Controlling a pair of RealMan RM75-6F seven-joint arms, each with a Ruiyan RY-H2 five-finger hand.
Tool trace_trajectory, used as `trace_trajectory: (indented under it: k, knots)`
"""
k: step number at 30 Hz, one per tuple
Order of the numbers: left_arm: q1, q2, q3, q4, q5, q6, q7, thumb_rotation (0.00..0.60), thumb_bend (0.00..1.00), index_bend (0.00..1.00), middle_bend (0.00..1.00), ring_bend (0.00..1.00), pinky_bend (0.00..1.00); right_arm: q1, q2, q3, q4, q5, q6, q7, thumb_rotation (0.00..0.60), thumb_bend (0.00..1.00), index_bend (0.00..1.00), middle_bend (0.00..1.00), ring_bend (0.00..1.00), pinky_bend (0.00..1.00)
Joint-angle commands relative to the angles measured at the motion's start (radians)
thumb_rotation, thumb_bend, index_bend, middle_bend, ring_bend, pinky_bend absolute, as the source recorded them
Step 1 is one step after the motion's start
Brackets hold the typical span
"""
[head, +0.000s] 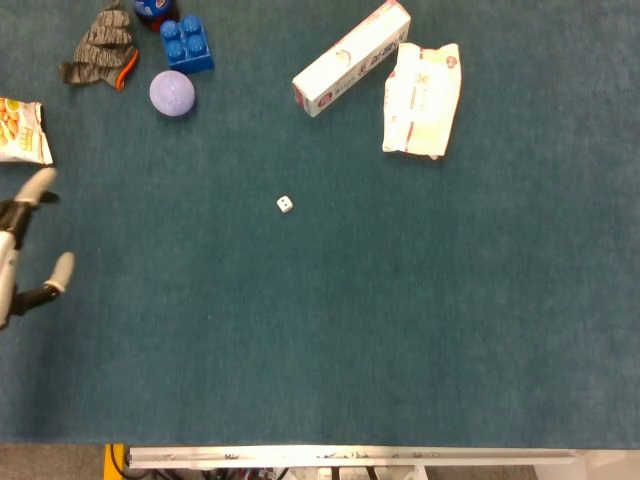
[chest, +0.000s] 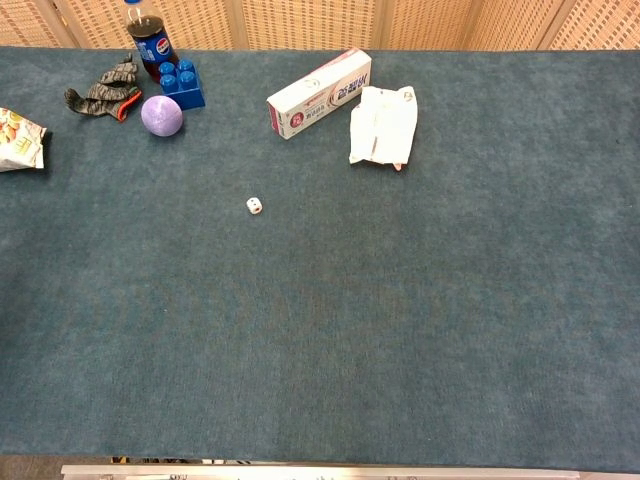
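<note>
My left hand (head: 22, 245) shows only at the left edge of the head view, fingers spread apart and holding nothing. It hovers just below a snack bag (head: 22, 130), which also lies at the chest view's left edge as the snack bag (chest: 20, 139). A small white die (head: 285, 204) lies alone near the middle of the blue-green tabletop, far right of the hand; in the chest view the die (chest: 254, 205) sits likewise. The chest view shows no hand. My right hand appears in neither view.
At the back left lie a grey glove (head: 100, 48), a purple ball (head: 172, 93), a blue block (head: 186, 44) and a cola bottle (chest: 150, 42). A long toothpaste box (head: 351, 58) and a white packet (head: 422, 98) lie back centre. The table's front edge (head: 350, 456) runs along the bottom.
</note>
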Motion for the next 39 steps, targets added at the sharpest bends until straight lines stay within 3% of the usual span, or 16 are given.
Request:
trace_trajectory:
  k: [1, 4, 7, 9, 13, 18, 24, 33, 39]
  knots:
    - [-0.054, 0.02, 0.0, 0.018, 0.034, -0.057, -0.027, 0.6, 0.36, 0.11, 0.51, 0.49, 0.63, 0.005, 0.006, 0.008, -0.011, 0.002, 0.001, -0.01, 0.6, 0.34, 0.29, 0.36, 0.31, 0.35]
    - [-0.107, 0.018, -0.006, 0.047, 0.069, -0.105, -0.034, 0.6, 0.36, 0.14, 0.6, 0.59, 0.76, 0.008, 0.012, 0.012, -0.022, 0.0, 0.004, -0.017, 0.6, 0.34, 0.29, 0.36, 0.31, 0.35]
    - [-0.167, 0.018, -0.007, 0.065, 0.085, -0.179, -0.033, 0.6, 0.37, 0.16, 0.7, 0.71, 0.81, 0.009, 0.018, 0.012, -0.029, 0.001, 0.0, -0.02, 0.6, 0.34, 0.29, 0.36, 0.31, 0.35]
    - [-0.21, 0.021, -0.004, 0.066, 0.092, -0.24, -0.037, 0.6, 0.42, 0.17, 0.76, 0.77, 0.83, 0.008, 0.019, 0.011, -0.03, 0.003, -0.003, -0.022, 0.6, 0.34, 0.29, 0.36, 0.31, 0.35]
    - [-0.29, 0.016, 0.002, 0.078, 0.091, -0.36, -0.037, 0.6, 0.63, 0.19, 0.84, 0.85, 0.85, 0.006, 0.02, 0.01, -0.03, 0.006, -0.004, -0.02, 0.6, 0.34, 0.29, 0.36, 0.31, 0.35]
    - [-0.381, -0.007, 0.005, 0.094, 0.066, -0.5, -0.011, 0.599, 0.71, 0.19, 0.88, 0.89, 0.87, 0.005, 0.02, 0.009, -0.025, 0.012, -0.009, -0.017, 0.6, 0.34, 0.29, 0.37, 0.31, 0.35]
    - [-0.459, -0.054, -0.006, 0.118, 0.001, -0.615, 0.015, 0.6, 0.73, 0.18, 0.91, 0.92, 0.89, 0.006, 0.015, 0.006, -0.021, 0.016, -0.019, -0.017, 0.6, 0.34, 0.29, 0.37, 0.31, 0.35]
    - [-0.531, -0.125, -0.018, 0.165, -0.111, -0.725, 0.07, 0.592, 0.73, 0.15, 0.91, 0.93, 0.9, 0.003, 0.013, 0.003, -0.014, 0.021, -0.024, -0.011, 0.6, 0.34, 0.29, 0.37, 0.31, 0.35]
    - [-0.547, -0.152, -0.003, 0.15, -0.142, -0.735, 0.124, 0.538, 0.73, 0.18, 0.91, 0.93, 0.9, -0.004, 0.013, 0.001, -0.004, 0.025, -0.022, 0.004, 0.6, 0.34, 0.29, 0.37, 0.31, 0.35]
